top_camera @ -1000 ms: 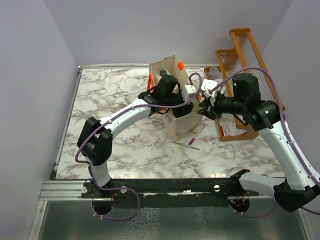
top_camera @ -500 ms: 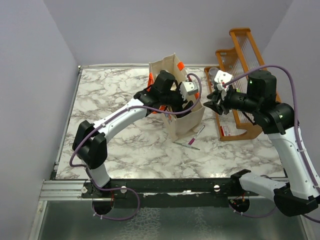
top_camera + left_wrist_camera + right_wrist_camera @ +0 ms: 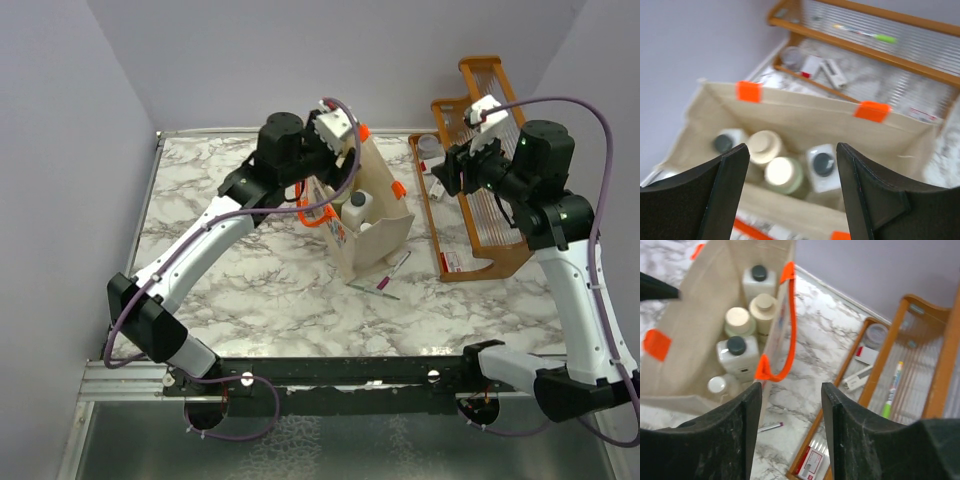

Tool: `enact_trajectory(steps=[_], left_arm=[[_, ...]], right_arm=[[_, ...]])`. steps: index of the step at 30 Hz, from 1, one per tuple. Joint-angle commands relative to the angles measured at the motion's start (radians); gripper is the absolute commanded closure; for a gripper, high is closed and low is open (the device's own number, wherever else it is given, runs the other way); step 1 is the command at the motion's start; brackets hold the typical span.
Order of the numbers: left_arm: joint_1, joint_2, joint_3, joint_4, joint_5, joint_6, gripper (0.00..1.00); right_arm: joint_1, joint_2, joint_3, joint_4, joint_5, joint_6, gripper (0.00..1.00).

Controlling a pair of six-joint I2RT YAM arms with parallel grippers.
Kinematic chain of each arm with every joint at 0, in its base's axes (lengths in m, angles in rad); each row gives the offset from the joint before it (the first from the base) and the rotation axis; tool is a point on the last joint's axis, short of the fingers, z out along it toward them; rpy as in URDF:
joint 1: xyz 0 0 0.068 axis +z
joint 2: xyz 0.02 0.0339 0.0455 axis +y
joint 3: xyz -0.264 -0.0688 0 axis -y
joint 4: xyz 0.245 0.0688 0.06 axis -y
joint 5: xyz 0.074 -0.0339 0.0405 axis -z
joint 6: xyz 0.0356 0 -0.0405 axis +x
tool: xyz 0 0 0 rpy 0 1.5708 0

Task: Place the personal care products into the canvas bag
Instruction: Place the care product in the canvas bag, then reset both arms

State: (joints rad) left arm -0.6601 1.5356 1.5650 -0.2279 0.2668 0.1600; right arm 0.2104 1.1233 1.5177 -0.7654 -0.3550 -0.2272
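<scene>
Right wrist view: the personal care products (image 3: 736, 352) stand inside the canvas bag (image 3: 695, 305), upper left of the frame. I judge them light, rigid and slick, best pinched at the shoulders. The bag looks soft. My left fingers (image 3: 725, 190) and right fingers (image 3: 740, 425) are spread, empty.

Both the left arm (image 3: 205, 245) and the right arm (image 3: 578, 290) have glossy white link shells joined by bulky black joint housings. A thin lilac cable (image 3: 556, 98) loops loosely along each. A small white boxy camera unit (image 3: 335, 124) sits by each wrist. At the bottom of the top view, a black rail (image 3: 330, 374) carries both bases and is dotted with silver bolt heads (image 3: 433, 376). In the wrist views, the left gripper (image 3: 791, 150) and the right gripper (image 3: 791, 389) show matte black, wedge-shaped fingers (image 3: 722, 195) in the lower corners.
</scene>
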Motion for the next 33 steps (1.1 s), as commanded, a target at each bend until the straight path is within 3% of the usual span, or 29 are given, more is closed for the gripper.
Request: enact_trajectory(steps=[1,4,6,8,11,20,24,28,33], left_arm=[[0.098,-0.072,0.0,0.041,-0.252,-0.069,0.26],[0.167,-0.099,-0.029,0.058,-0.328,-0.083,0.25],[0.215,-0.118,-0.047,0.07,-0.376,-0.097,0.18],[0.251,-0.13,-0.062,0.08,-0.415,-0.088,0.11],[0.299,-0.139,-0.075,0.099,-0.437,-0.067,0.01],[0.43,-0.153,-0.088,0.209,-0.493,-0.032,0.01],[0.475,-0.134,-0.035,0.178,-0.427,-0.055,0.01],[0.502,-0.127,0.019,0.135,-0.343,-0.062,0.01],[0.527,-0.193,-0.025,0.119,-0.253,-0.061,0.01]], right_arm=[[-0.017,0.058,0.051,0.121,0.223,0.085,0.46],[-0.017,0.095,0.058,0.163,0.24,0.09,0.4],[-0.017,0.127,0.056,0.194,0.265,0.102,0.12],[-0.017,0.16,0.07,0.213,0.288,0.112,0.01],[-0.017,0.206,0.104,0.236,0.306,0.112,0.0],[-0.017,0.184,0.023,0.396,0.437,0.138,0.0],[-0.017,0.124,-0.027,0.455,0.478,0.121,0.0],[-0.018,0.09,0.0,0.39,0.455,0.111,0.0],[-0.02,0.056,0.002,0.371,0.398,0.044,0.0]])
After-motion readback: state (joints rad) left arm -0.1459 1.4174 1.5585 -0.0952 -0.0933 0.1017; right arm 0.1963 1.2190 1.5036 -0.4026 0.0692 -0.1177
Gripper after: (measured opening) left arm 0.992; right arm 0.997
